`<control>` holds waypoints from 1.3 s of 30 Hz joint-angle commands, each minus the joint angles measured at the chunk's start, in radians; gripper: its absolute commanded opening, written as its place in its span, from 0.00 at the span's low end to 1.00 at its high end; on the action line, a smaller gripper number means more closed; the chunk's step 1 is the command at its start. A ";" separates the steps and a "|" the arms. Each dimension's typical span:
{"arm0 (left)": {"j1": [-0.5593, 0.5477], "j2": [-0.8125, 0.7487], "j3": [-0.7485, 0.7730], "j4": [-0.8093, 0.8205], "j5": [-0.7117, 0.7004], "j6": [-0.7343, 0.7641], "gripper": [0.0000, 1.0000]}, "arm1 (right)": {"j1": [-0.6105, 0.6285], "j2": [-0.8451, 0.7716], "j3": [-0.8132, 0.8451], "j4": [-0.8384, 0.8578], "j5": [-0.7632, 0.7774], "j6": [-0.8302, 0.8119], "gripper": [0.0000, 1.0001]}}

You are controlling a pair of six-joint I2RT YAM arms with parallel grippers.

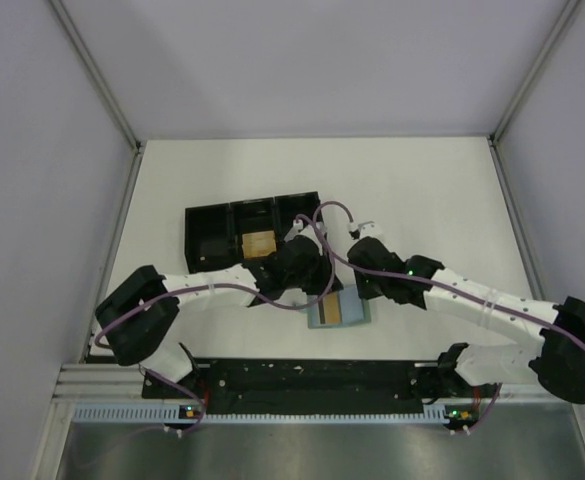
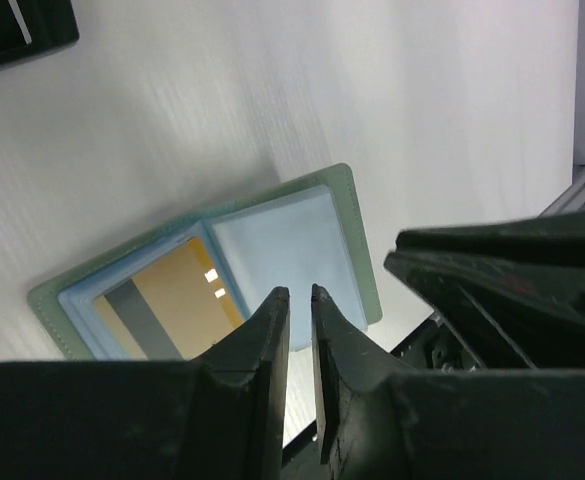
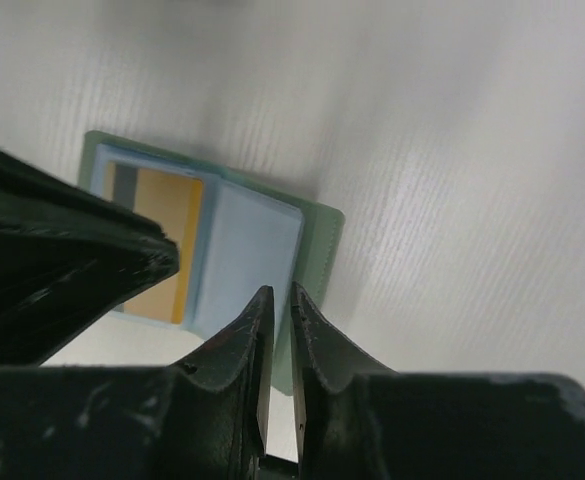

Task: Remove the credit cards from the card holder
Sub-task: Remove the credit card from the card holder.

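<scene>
The card holder (image 1: 344,312) lies open and flat on the table near the front edge, a pale blue inside with a grey-green border (image 2: 357,240). Its left panel holds a gold credit card (image 2: 177,300) with a grey stripe; in the right wrist view this card (image 3: 167,240) is partly hidden by the other arm. The right panel (image 3: 247,255) shows bare blue. My left gripper (image 2: 300,292) hovers over the holder's far edge, jaws a thin slit apart with nothing between them. My right gripper (image 3: 280,290) hangs over the holder's right border, also a slit apart and empty.
A long black tray (image 1: 212,235) stands behind the holder with a tan card (image 1: 259,244) in its middle compartment. Both arms crowd together above the holder (image 1: 317,285). The black mounting rail (image 1: 312,375) runs along the front edge.
</scene>
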 commanded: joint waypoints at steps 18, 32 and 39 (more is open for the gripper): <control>0.021 -0.075 -0.116 -0.046 -0.123 -0.017 0.18 | -0.195 0.012 -0.297 0.667 -0.624 0.145 0.27; 0.021 -0.053 -0.170 -0.032 -0.107 -0.035 0.17 | -0.278 0.137 -0.389 0.821 -0.710 0.223 0.28; 0.021 -0.035 -0.170 -0.031 -0.103 -0.037 0.16 | -0.286 0.216 -0.410 0.939 -0.787 0.254 0.27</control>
